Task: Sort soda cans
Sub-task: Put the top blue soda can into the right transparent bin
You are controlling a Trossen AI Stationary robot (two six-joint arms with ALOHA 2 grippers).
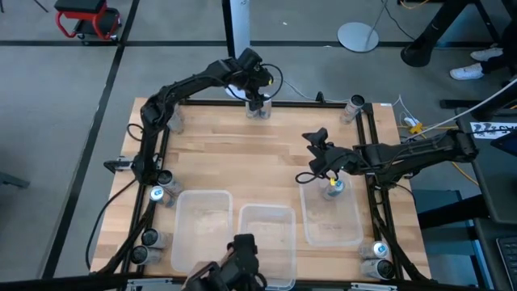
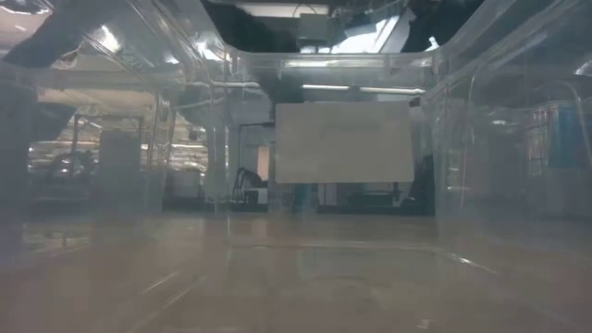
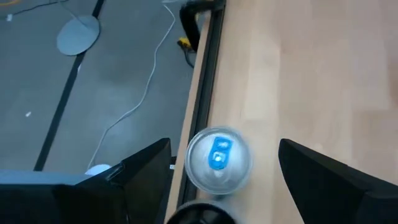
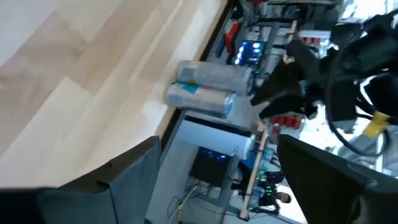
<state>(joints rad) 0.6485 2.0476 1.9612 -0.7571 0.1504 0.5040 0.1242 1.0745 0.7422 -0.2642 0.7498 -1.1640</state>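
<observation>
A silver-topped soda can with a blue tab (image 3: 219,158) stands upright at the table's far edge (image 1: 257,110). My left gripper (image 3: 224,146) (image 1: 258,102) hovers over it, open, one finger on each side with a gap to both. My right gripper (image 1: 317,142) (image 4: 217,149) hangs open over the table's right half, nothing between its fingers. Just nearer than it, another can (image 1: 333,187) stands in the right clear bin (image 1: 349,230). Two cans (image 4: 208,87) stand together at the table's edge in the right wrist view.
Three clear bins sit along the near half: left (image 1: 187,242), middle (image 1: 279,217) and the right one. More cans stand on the rim: far right corner (image 1: 355,105), left side (image 1: 161,187), near left (image 1: 145,246), near right (image 1: 381,259). Bare wood lies between the grippers.
</observation>
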